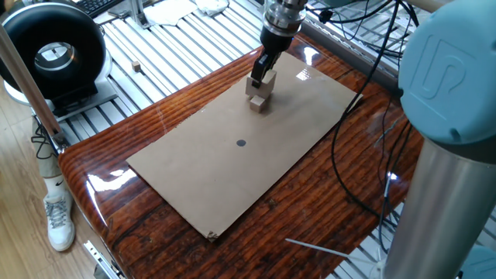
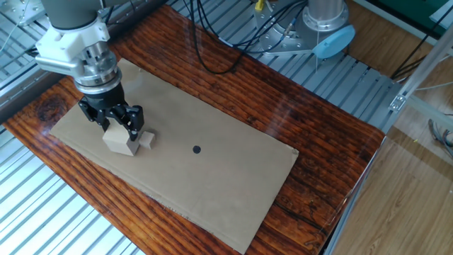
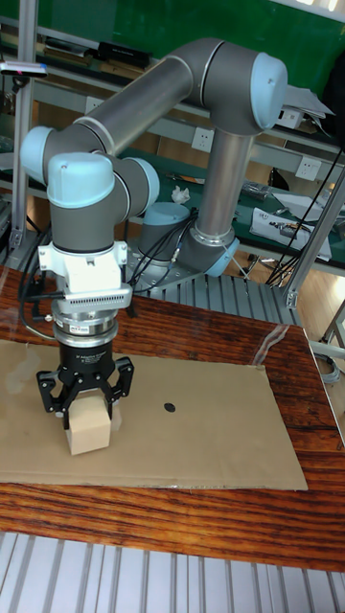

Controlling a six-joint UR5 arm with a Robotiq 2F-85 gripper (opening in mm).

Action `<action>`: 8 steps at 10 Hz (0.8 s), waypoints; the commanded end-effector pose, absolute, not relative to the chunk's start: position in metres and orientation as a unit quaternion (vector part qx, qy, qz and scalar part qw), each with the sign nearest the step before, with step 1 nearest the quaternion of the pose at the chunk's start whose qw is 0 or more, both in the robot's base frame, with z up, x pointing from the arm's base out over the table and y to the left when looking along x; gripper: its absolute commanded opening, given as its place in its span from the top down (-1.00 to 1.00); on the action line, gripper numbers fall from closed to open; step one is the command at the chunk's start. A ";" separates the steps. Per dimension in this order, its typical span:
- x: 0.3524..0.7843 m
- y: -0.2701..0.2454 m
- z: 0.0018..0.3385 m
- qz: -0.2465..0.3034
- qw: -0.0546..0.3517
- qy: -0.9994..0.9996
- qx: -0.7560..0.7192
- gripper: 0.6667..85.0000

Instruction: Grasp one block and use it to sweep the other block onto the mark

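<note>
My gripper (image 2: 113, 128) is shut on the larger pale block (image 2: 120, 141), which rests on the brown cardboard (image 2: 212, 180) near its left end. The small tan block (image 2: 147, 139) touches the big block's right side. The round dark mark (image 2: 197, 149) lies further right, apart from both blocks. From the opposite side, the gripper (image 1: 261, 77) holds the big block (image 1: 255, 86) with the small block (image 1: 262, 103) just in front, and the mark (image 1: 241, 142) nearer the camera. In the tall view the gripper (image 3: 86, 400) grips the big block (image 3: 88, 427), left of the mark (image 3: 170, 407).
The cardboard (image 1: 194, 170) lies on a glossy wooden table (image 1: 310, 209). A black round device (image 1: 50, 50) and a tiny block (image 1: 136, 67) sit on the metal rails beyond. A thin rod (image 1: 318, 249) lies at the near edge. Cables (image 2: 212, 49) trail behind.
</note>
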State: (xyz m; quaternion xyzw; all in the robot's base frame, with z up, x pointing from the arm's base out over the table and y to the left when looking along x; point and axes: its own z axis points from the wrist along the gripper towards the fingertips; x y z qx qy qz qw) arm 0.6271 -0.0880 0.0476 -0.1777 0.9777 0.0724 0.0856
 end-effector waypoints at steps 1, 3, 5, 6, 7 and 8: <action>0.631 -0.084 0.046 0.076 0.094 0.978 -0.170 -0.30; 0.634 -0.083 0.045 0.075 0.101 0.978 -0.164 -0.32; 0.637 -0.085 0.044 0.069 0.107 0.978 -0.163 -0.42; 0.638 -0.084 0.044 0.069 0.108 0.978 -0.163 -0.45; 0.638 -0.083 0.045 0.071 0.108 0.978 -0.162 -0.52; 0.638 -0.082 0.045 0.073 0.110 0.978 -0.163 -0.63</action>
